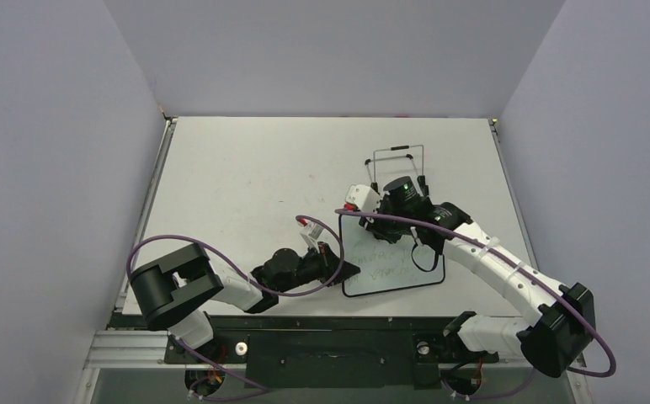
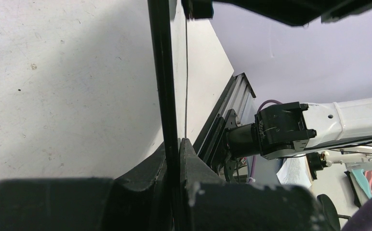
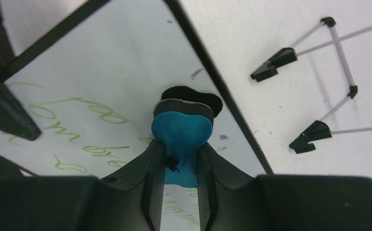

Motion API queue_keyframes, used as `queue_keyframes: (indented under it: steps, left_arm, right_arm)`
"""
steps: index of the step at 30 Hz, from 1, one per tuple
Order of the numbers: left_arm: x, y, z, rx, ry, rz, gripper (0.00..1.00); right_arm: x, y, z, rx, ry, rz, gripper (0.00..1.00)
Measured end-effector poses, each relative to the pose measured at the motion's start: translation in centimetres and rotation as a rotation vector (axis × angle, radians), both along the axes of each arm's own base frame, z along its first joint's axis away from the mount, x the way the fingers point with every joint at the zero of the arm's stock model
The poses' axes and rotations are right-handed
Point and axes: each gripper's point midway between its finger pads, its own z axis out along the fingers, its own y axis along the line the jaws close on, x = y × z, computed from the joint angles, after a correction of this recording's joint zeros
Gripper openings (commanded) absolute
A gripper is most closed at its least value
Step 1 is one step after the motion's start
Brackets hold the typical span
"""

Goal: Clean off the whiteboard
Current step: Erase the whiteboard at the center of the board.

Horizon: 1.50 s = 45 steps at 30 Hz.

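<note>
— Whiteboard (image 1: pixel 389 268) from above: where is it, and what room is around it?
— Held up off the table (image 1: pixel 246 177), right of centre, its near edge close to the table's front edge. The left half and far side of the table lie open, with walls on three sides. One wire stand (image 1: pixel 399 162) sits just beyond the board's far edge.
— And the arms?
— Two. The left gripper (image 1: pixel 348 271) meets the board's left edge. The right gripper (image 1: pixel 387 237) hangs over the upper part of the board, its tips hidden under its own wrist.
— Left wrist view?
— The left gripper's fingers (image 2: pixel 193 163) are closed tight on the whiteboard's thin black frame (image 2: pixel 162 57), seen edge-on. Bare table lies to the left, and the right arm (image 2: pixel 319 126) shows beyond.
— Right wrist view?
— The right gripper is clamped, nearly closed, on one blue eraser (image 3: pixel 181 127) with a black pad. The pad is pressed to the white surface just inside the frame's edge. Green handwriting (image 3: pixel 73 126) covers the board to the left. Past the frame stands the wire stand with two black feet (image 3: pixel 271 65), apart from the board.
</note>
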Motion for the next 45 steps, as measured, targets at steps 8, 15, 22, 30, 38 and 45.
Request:
queue_keyframes:
  steps: [8, 15, 22, 30, 38, 45]
  left_arm:
    - [0.0, 0.0, 0.1, -0.003, -0.006, -0.002, 0.0]
    - [0.0, 0.0, 0.1, -0.004, -0.005, 0.001, 0.0]
    - [0.0, 0.1, 0.0, -0.003, -0.002, 0.003, 0.0]
    - [-0.1, 0.1, 0.2, -0.004, -0.021, -0.004, 0.0]
    - [0.2, 0.3, 0.1, -0.002, -0.015, 0.013, 0.0]
    - [0.1, 0.3, 0.2, -0.004, -0.019, 0.012, 0.0]
  right_arm:
    - [-0.4, 0.1, 0.1, 0.006, 0.006, 0.02, 0.0]
    - [1.4, -1.0, 0.5, 0.012, -0.011, -0.076, 0.0]
    - [-1.4, 0.8, -0.3, -0.029, 0.025, 0.125, 0.0]
    - [-0.2, -1.9, -0.3, -0.031, 0.007, 0.014, 0.0]
    - [0.4, -1.3, -0.3, -0.049, 0.018, 0.028, 0.0]
    - [0.6, -1.8, -0.1, -0.011, 0.042, 0.007, 0.0]
